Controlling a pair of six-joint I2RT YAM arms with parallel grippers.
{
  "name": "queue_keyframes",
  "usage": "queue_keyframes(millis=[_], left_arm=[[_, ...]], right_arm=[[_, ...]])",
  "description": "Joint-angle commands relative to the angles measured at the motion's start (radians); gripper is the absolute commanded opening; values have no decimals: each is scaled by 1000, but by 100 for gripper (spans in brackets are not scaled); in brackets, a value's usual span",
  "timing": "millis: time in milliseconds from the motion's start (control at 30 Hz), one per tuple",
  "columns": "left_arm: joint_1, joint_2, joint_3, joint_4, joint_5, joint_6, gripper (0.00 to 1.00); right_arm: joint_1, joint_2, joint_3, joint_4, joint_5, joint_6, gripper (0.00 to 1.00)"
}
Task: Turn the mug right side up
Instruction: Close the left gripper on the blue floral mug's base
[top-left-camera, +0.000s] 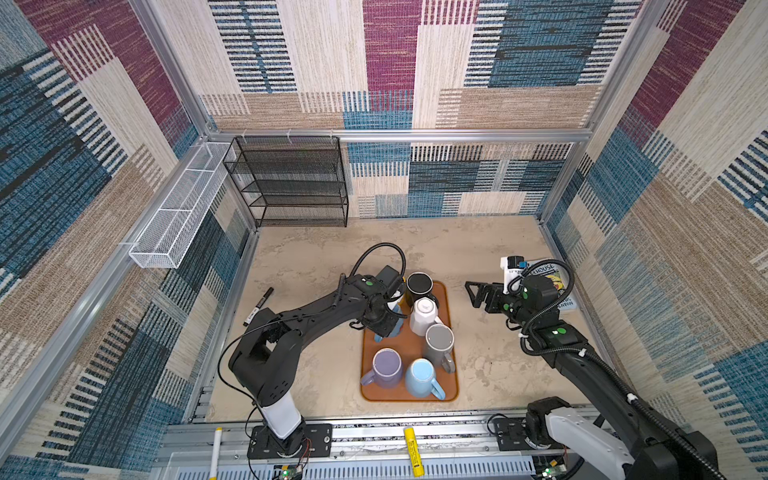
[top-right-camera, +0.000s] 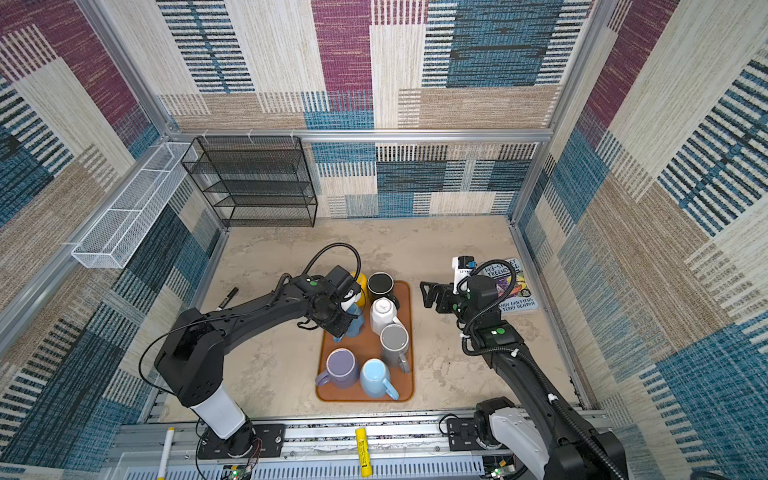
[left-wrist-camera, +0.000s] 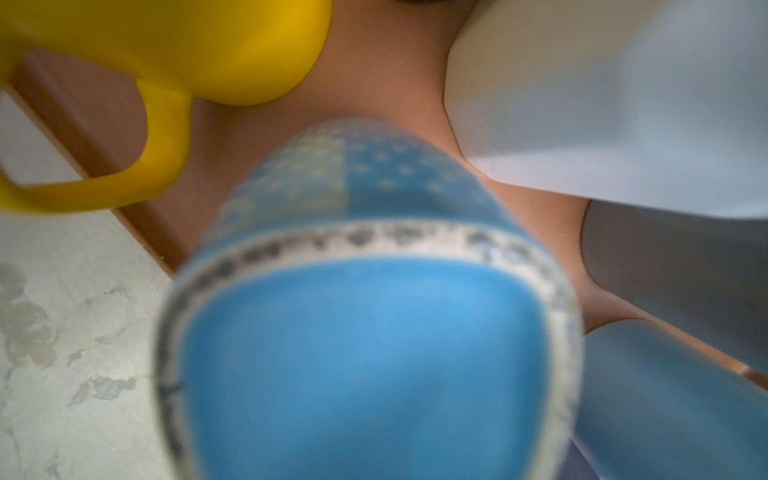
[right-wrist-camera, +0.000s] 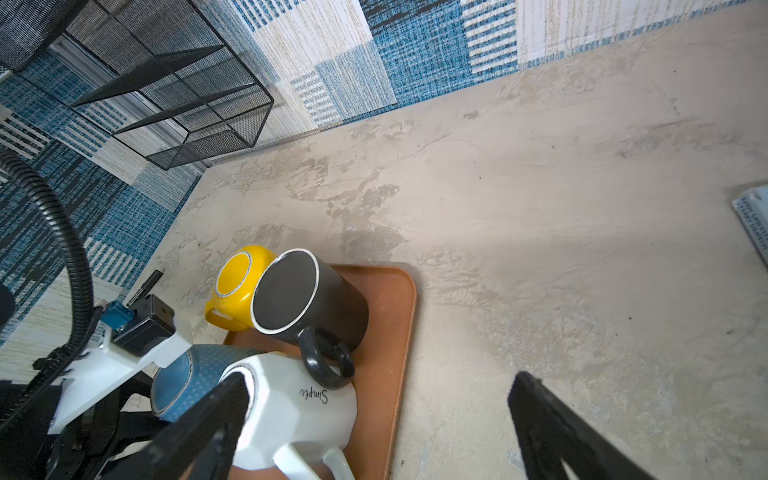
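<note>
Left gripper (top-left-camera: 386, 325) — over blue mug (left-wrist-camera: 374, 353)

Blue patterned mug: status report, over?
Left gripper at blue patterned mug, grip unclear; right gripper open, away from it. Mug base up. Yellow mug and white mug crowd it.

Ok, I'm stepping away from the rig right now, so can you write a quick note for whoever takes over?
Left claw: at the patterned blue mug on the tray. Its fingers are hidden, so a grip is unconfirmed.
Right claw: open and empty, hovering over the table to the right of the tray.
Other mugs, all base up on the tray: yellow, black, white, grey, purple, light blue.
Done: nothing turned right side up yet.
Left: confirm the grip, lift the patterned blue mug, flip it and set it down rim up.
</note>
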Motion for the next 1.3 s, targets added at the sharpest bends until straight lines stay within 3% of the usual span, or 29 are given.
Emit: queue_keyframes(millis=[0,267,467,767,1267], left_arm=[[-3,0,-1,-13,2,7,27],[-4,-1,-9,-17,-28,7,16],[-4,-1,-19,-29,-39,5,0],[-4,-53,-35,-29,-67,-1,0],[2,-234,-11,12,12,7,0]], right_arm=[[2,-7,-5,16,8,-2,100],[1,-20,-6,10,8,-1,100],[1,-31,-10,7,12,-3,100],[2,-33,-10,8,9,-1,100],[1,-11,-16,73,-35,30,100]])
